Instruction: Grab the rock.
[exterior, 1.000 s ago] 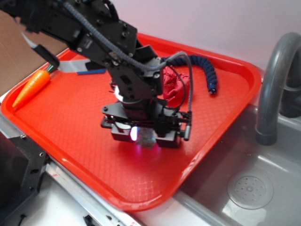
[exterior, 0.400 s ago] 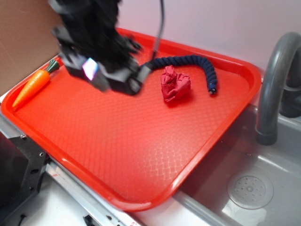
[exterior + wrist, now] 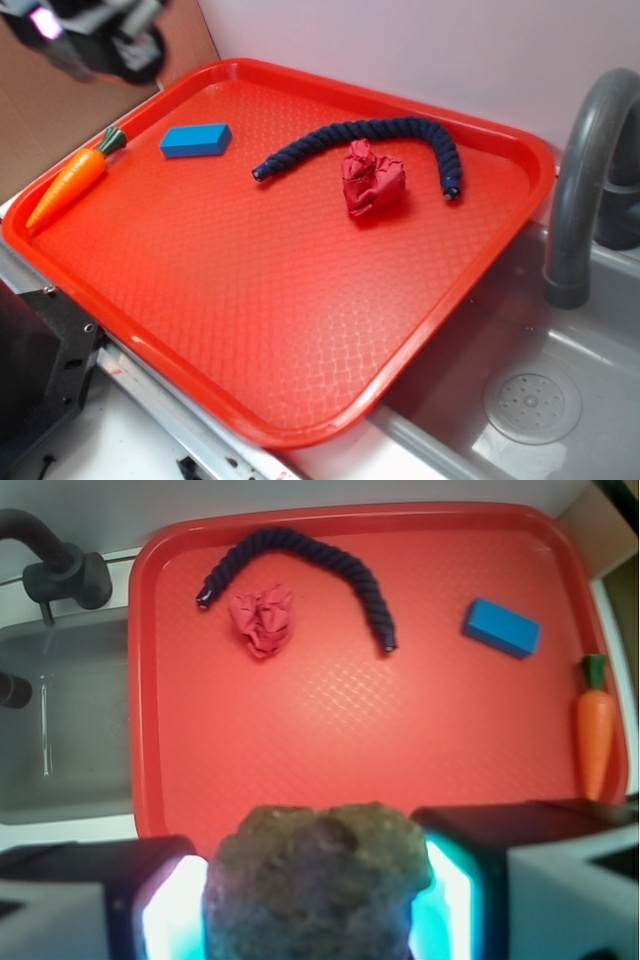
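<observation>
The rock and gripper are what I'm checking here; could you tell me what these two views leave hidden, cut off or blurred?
- Gripper, exterior view: motion-blurred and cut by the top edge, so the jaws and any rock cannot be made out there.
- Rock, wrist view: clamped between the fingers; its lower part runs off the bottom edge.
- Sink: cropped by frame edges in both views.
- Carrot, wrist view: its tip is hidden behind the gripper.

No legible text or markings anywhere.
</observation>
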You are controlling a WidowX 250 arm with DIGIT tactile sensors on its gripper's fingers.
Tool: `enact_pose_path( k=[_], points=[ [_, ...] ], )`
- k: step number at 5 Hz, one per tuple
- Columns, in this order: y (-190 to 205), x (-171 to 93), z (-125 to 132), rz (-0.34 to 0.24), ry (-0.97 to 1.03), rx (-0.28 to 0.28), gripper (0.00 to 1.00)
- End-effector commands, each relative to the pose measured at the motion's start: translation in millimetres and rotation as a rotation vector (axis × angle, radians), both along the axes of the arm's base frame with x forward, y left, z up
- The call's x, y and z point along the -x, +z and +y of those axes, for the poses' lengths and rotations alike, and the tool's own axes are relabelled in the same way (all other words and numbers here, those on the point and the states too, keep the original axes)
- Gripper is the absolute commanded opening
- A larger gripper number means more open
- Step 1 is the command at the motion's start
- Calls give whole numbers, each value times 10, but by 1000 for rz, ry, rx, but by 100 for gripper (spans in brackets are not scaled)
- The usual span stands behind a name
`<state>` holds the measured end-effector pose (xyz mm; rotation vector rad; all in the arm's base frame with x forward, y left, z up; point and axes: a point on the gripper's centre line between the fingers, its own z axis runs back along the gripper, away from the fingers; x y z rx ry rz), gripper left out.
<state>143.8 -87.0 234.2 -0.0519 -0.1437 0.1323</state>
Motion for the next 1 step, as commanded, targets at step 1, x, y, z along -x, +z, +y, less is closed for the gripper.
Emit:
enact_pose_path(
  k=[1],
  points=[
    [101, -14, 153, -46, 109, 47, 0]
  ],
)
